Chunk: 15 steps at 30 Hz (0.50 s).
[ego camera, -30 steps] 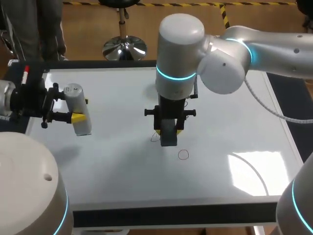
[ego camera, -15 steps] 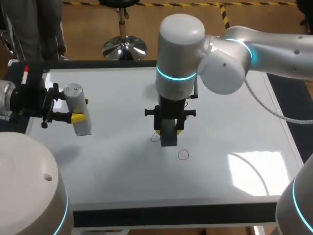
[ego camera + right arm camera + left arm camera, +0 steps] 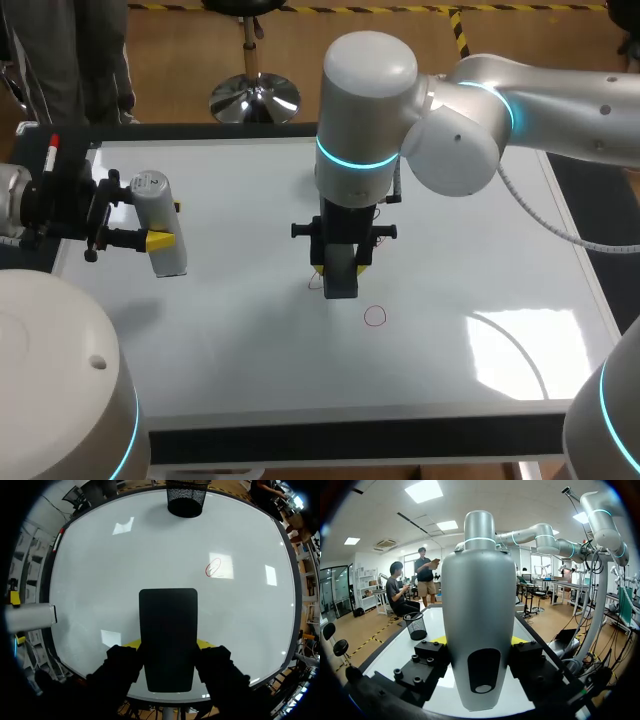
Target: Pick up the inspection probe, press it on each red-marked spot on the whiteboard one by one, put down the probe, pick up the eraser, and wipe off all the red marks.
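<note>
**Eraser and right gripper.** The eraser (image 3: pixel 341 284) (image 3: pixel 168 620), a black rectangular block, stands upright over the middle of the whiteboard (image 3: pixel 250 350) (image 3: pixel 125 555). My right gripper (image 3: pixel 341 268) (image 3: pixel 168 644) clamps it from two sides. A yellow fingertip (image 3: pixel 205 643) shows against each long flank, and the free end points down at the board. I cannot tell whether that end touches the surface.

**Red marks.** One red ring (image 3: pixel 374 316) (image 3: pixel 213 567) lies on open board near the eraser's lower end, clear of it and uncovered. In the wrist view it sits ahead of the eraser and off to one side. In the head view a thin trace of red line (image 3: pixel 313 283) shows at the eraser's left edge, mostly hidden behind the block.

**Probe and left gripper.** The inspection probe (image 3: pixel 155 195) (image 3: pixel 478 630) (image 3: pixel 30 616), a grey rounded cylinder, is held off the table over the board's left side, well apart from the eraser. My left gripper (image 3: pixel 165 225) (image 3: pixel 480 642) is closed around its body, one finger pressing on either side.

**Surroundings.** My right arm reaches in from the right, and its large white wrist joint covers the board's far middle in the head view. A black mesh cup (image 3: pixel 186 500) (image 3: pixel 415 626) stands at the board's far edge. A red-capped marker (image 3: pixel 52 152) lies at the far left corner, beside my left arm.
</note>
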Each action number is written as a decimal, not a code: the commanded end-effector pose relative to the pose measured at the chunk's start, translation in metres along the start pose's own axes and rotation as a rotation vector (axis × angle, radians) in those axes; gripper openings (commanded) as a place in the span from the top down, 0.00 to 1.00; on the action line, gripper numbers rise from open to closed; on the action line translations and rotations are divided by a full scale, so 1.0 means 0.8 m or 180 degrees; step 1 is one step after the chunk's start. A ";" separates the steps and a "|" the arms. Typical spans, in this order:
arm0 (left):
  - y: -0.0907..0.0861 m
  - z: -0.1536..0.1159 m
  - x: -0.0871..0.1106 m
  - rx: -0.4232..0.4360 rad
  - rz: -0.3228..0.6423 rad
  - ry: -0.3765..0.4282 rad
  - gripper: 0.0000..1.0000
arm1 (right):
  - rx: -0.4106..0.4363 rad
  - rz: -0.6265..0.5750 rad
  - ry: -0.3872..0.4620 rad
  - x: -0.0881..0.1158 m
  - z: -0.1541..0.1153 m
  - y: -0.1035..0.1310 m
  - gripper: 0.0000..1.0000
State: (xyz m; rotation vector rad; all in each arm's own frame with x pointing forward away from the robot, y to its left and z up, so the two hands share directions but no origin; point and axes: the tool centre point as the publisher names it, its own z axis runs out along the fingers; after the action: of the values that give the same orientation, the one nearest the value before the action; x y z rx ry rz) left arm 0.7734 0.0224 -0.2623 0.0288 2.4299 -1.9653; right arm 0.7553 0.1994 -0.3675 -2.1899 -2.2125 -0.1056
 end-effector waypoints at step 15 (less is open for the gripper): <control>-0.001 -0.001 0.001 0.0006 0.0008 -0.0001 1.00 | -0.0063 -0.0111 0.0046 0.052 0.026 0.005 1.00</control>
State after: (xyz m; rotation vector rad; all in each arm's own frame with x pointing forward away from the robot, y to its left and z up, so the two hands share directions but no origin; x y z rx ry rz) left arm 0.7734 0.0224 -0.2623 0.0287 2.4299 -1.9652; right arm 0.7543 0.2328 -0.3784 -2.1551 -2.2483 -0.1634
